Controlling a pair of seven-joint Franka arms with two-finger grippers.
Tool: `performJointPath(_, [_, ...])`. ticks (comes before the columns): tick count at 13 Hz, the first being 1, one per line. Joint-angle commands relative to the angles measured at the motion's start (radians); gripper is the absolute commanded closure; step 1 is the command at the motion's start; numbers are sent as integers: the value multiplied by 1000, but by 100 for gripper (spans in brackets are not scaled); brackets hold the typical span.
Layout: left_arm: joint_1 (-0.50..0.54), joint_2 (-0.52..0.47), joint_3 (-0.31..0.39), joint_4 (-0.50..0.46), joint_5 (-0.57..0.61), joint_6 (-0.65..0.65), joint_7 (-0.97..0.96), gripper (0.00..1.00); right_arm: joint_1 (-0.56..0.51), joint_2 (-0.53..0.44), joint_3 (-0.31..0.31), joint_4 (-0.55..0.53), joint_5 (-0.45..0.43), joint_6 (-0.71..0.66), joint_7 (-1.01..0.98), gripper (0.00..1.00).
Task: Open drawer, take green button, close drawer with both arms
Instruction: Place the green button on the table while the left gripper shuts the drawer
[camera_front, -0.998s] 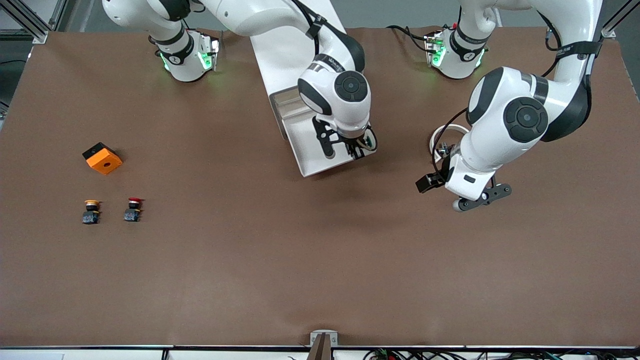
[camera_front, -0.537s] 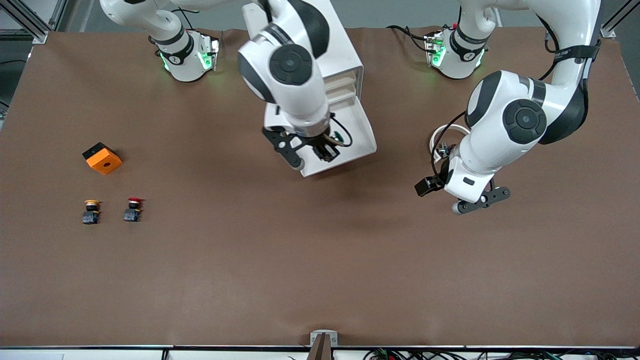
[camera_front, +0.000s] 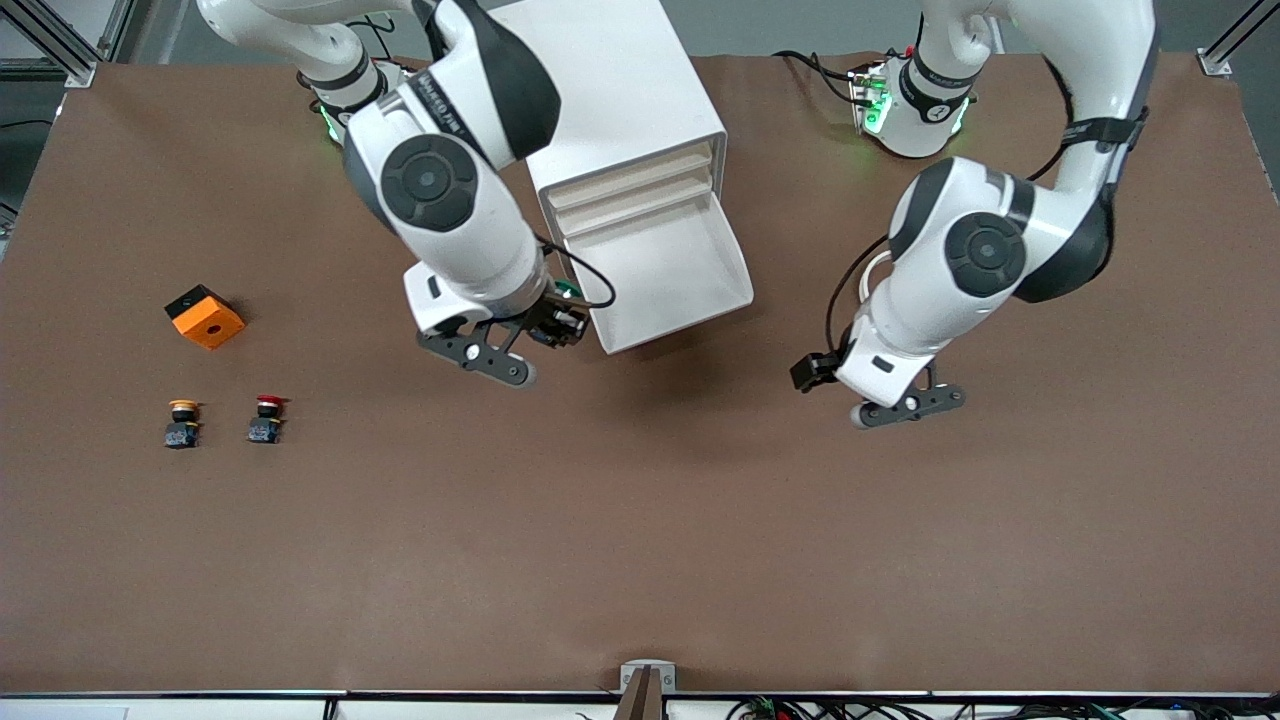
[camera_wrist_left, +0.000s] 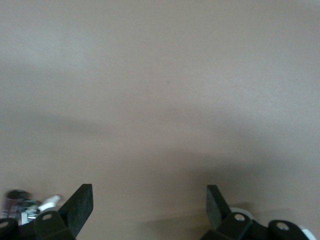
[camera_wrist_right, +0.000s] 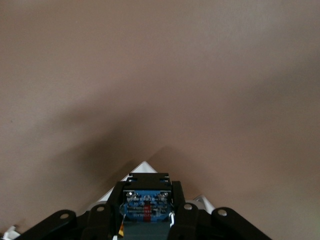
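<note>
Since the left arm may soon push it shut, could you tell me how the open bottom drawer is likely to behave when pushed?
The drawer looks like a thin, shallow tray and shows nothing inside, so it is probably light and slides easily. The cabinet also looks light, so a hard push might shift it along the table.

No readable text is seen; lettering on the right arm's black band (camera_front: 437, 82) is too small to be made out.

button's (camera_wrist_right: 145, 207) green cap partly hidden
</note>
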Motion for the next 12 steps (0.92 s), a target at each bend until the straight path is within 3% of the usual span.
performJointPath(1, [-49,71,-1,36,-11,39,-99,0,-70,-44,13,-53,0,-1,-164,100])
performJointPath(5, [-121,163,-1,96,-6,42,-234,0,-179,-42,13,-92,0,15,-398,100])
performJointPath(10, [-198,238,2,139,24,44,-321,0,-291,-100,13,-357,0,245,-608,100])
performJointPath(12, [-208,245,-1,135,57,61,-323,0,-325,-105,11,-402,-3,287,-669,100])
